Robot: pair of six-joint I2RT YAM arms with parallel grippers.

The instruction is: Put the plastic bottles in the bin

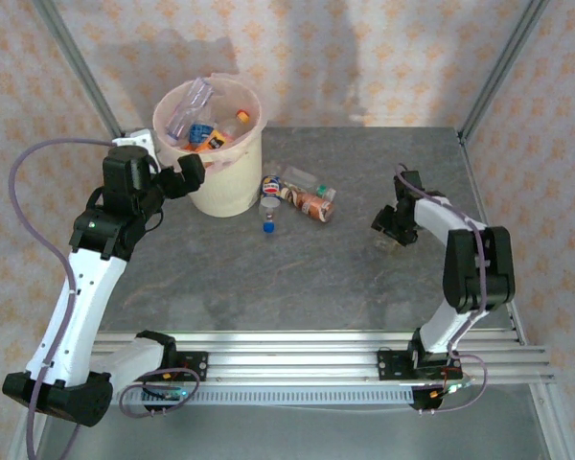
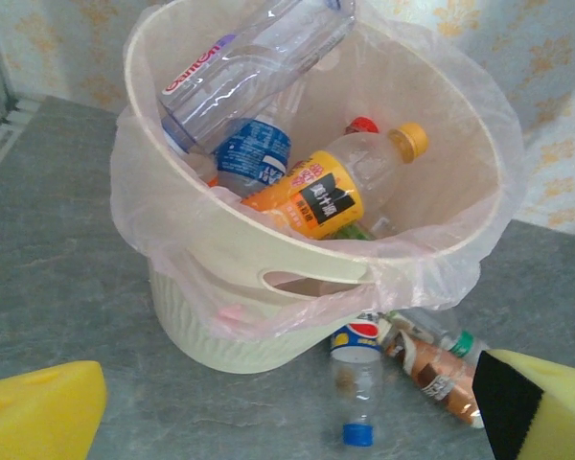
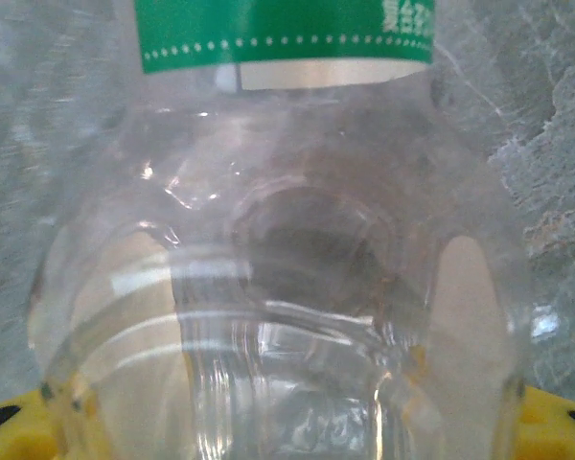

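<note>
Right pincer is down at the table on the right side, straddling a clear bottle with a green label. That bottle sits right between the yellow fingertips, but I honestly can't tell if it's clamped or just loosely framed. Left pincer hangs wide open and empty, just beside the bin. Several bottles are in the bin, an orange-label bottle on top. A few loose bottles lie on the table right next to the bin.
</note>
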